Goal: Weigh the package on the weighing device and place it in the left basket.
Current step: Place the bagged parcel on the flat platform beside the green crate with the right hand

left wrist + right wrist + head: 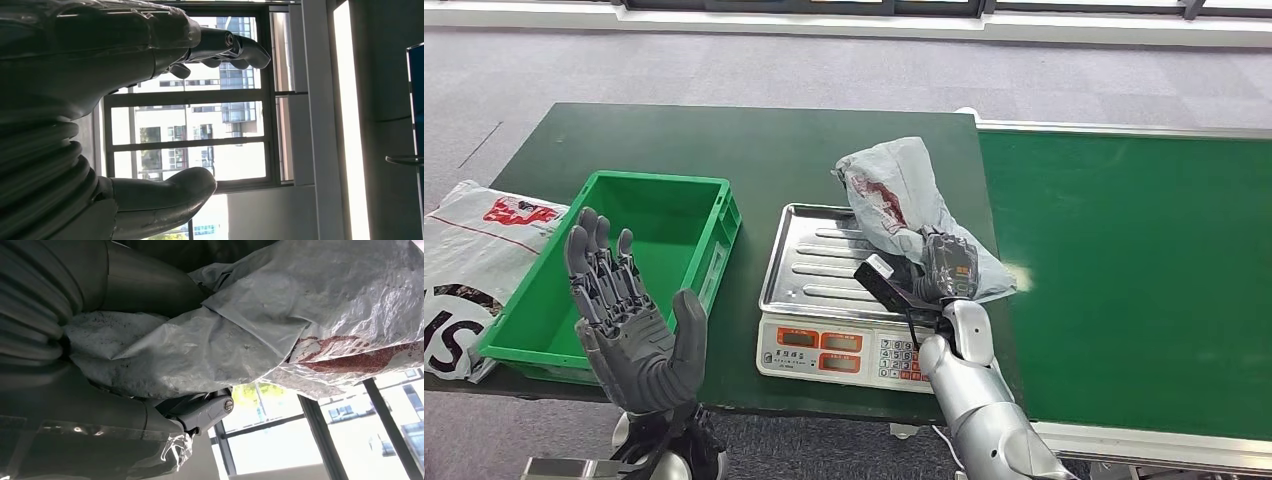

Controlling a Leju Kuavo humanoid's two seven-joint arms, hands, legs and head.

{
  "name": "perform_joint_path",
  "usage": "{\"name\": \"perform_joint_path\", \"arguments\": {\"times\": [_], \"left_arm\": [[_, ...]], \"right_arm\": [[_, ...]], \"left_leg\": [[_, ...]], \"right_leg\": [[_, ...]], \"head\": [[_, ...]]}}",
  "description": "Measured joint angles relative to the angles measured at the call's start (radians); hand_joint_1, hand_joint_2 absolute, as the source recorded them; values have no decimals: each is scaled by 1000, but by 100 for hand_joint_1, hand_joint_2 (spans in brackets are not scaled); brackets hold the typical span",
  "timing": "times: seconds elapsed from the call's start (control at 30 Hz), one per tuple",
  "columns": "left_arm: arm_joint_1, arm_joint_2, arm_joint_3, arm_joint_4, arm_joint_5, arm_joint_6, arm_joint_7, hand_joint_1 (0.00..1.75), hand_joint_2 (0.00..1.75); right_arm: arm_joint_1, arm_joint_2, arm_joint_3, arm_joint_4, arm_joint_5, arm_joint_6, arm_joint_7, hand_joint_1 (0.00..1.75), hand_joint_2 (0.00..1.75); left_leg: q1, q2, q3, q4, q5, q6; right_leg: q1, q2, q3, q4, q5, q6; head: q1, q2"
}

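A crumpled grey plastic package (pixel 902 200) with red print stands over the right side of the scale's steel pan (pixel 819 262). My right hand (pixel 946 268) grips its lower end, and the bag (pixel 280 325) is bunched between thumb and fingers in the right wrist view. The scale (pixel 844 352) has orange displays and a keypad on its front. The green basket (pixel 624 265) sits left of the scale. My left hand (pixel 629 320) is raised in front of the basket, palm up, fingers spread, holding nothing; its fingers (pixel 225 47) and thumb stand apart in the left wrist view.
The scale and basket stand on a dark green table (pixel 754 150). A green conveyor belt (pixel 1144 270) runs along the right. A white printed bag (pixel 474 260) lies on the table's left end, beside the basket. Grey carpet lies beyond.
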Motion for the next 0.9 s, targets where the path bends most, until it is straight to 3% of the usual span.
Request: {"name": "perform_joint_path", "arguments": {"times": [0.2, 0.43, 0.9], "left_arm": [[-31, 0, 0, 17, 30, 0, 0, 0, 175], [-47, 0, 0, 37, 37, -10, 0, 0, 175], [-51, 0, 0, 47, 43, -19, 0, 0, 175]], "right_arm": [[-7, -8, 18, 18, -41, 30, -7, 175, 175], [-11, -13, 57, 37, -97, 48, -103, 175, 175], [0, 3, 151, 55, -138, 82, -180, 175, 175]], "left_leg": [[0, 0, 0, 0, 0, 0], [0, 0, 0, 0, 0, 0], [0, 0, 0, 0, 0, 0]], "right_leg": [[0, 0, 0, 0, 0, 0], [0, 1, 0, 0, 0, 0], [0, 1, 0, 0, 0, 0]], "head": [[0, 0], [0, 0], [0, 0]]}}
